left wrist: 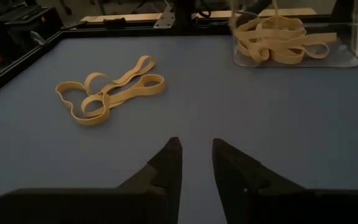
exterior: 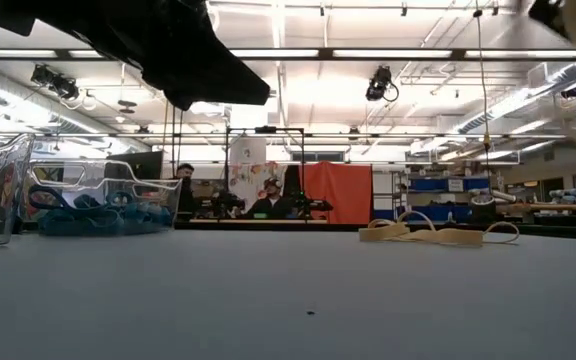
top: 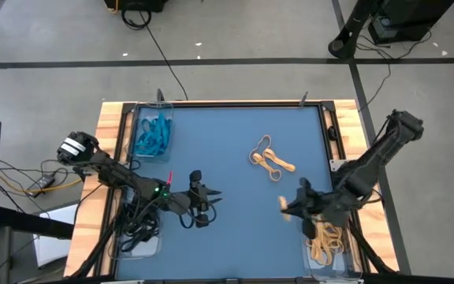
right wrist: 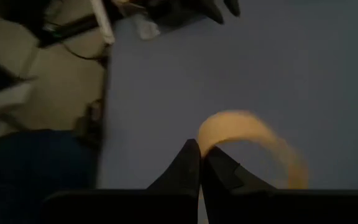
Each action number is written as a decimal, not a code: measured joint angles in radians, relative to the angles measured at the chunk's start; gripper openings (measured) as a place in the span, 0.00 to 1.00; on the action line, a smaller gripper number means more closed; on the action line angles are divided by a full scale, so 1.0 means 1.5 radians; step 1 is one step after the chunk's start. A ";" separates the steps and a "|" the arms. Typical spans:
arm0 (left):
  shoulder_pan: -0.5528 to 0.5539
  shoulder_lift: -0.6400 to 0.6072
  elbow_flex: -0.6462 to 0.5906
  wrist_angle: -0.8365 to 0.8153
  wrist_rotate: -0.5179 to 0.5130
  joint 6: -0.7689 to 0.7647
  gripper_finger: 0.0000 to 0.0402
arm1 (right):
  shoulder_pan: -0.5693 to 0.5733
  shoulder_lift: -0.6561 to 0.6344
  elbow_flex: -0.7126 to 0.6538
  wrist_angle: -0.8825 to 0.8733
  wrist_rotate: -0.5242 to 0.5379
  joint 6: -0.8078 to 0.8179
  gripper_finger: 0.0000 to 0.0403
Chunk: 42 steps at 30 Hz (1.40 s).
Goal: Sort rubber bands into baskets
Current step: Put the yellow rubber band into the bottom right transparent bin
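Note:
Several tan rubber bands [top: 270,158] lie in a loose heap on the blue table, right of the middle; they also show in the left wrist view [left wrist: 107,93] and the low view [exterior: 438,233]. My right gripper [top: 290,207] is shut on one tan band [right wrist: 253,134] near the near-right basket [top: 345,259] that holds tan bands. My left gripper [top: 199,201] hovers open and empty [left wrist: 196,149] over the table's near-left part. The far-left basket [top: 136,118] holds teal bands, and the near-left basket [top: 150,246] holds black bands. My right gripper pinches the tan band between its two fingertips at one spot of the loop [right wrist: 202,138]. The rest of the band arches out beyond the fingers, held up clear of the table.
Wooden frame rails [top: 109,126] run along the table's left and right sides. Black cables [top: 136,217] lie at the near-left basket. Bare blue table lies between the two grippers. People sit in the room far behind the table [exterior: 268,200].

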 joint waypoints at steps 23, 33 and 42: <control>0.000 0.001 0.000 0.000 0.000 -0.005 0.23 | 0.233 -0.188 0.000 -0.299 -0.167 0.376 0.03; 0.010 0.001 0.000 0.000 0.000 -0.005 0.23 | 0.252 -0.087 0.000 -0.372 -0.233 0.542 0.08; 0.029 0.001 0.000 0.008 0.000 0.012 0.23 | 0.252 -0.031 0.000 -0.353 -0.268 0.608 0.27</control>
